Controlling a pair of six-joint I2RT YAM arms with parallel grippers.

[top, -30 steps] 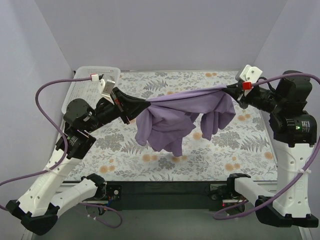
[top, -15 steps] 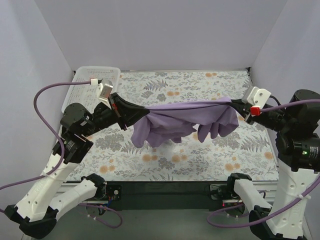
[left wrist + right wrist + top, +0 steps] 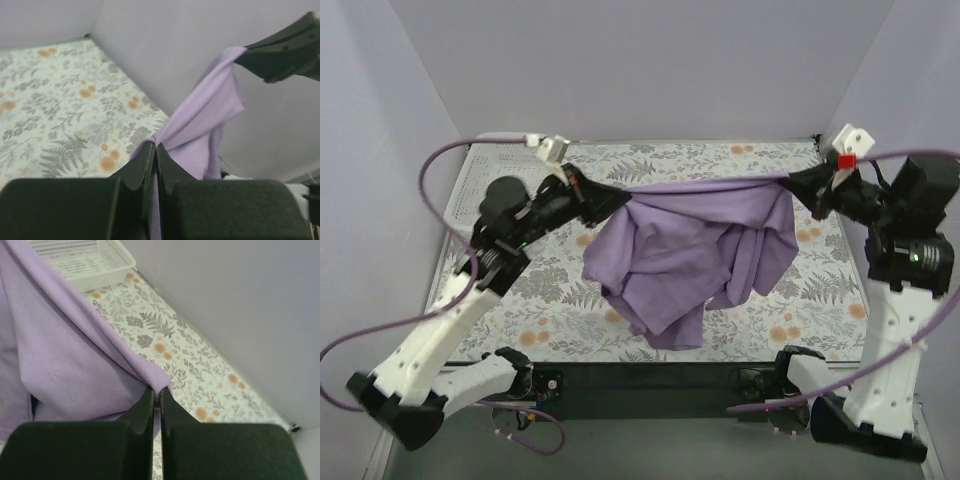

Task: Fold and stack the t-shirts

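**Purple t-shirt [image 3: 690, 250]**, held in the air over the middle of the surface [image 3: 790, 320], btw. the two hands. Its top edge is pulled into a taut, near-straight line from L hand [image 3: 618, 196] to R hand [image 3: 792, 184]. The rest hangs below in a bunched, creased mass, widest at centre, w/ the lowest fold reaching toward the near edge. Whether that fold touches the surface cannot be told.

**L hand:** fingers [image 3: 141, 166] pressed together, pinching a gathered corner of the fabric, which fans out beyond the tips (L wrist view).

**R hand:** fingers [image 3: 145, 410] likewise pressed together on a fold of the opposite corner. The cloth drapes away to the left of that view (R wrist view).

Both arms are raised, w/ the hands well above the surface and well apart.

**Surface:** pale cover printed w/ grey ferns and orange flowers.

**White slatted basket [image 3: 80, 260]:** sits at the surface's edge by the wall, apart from the t-shirt.
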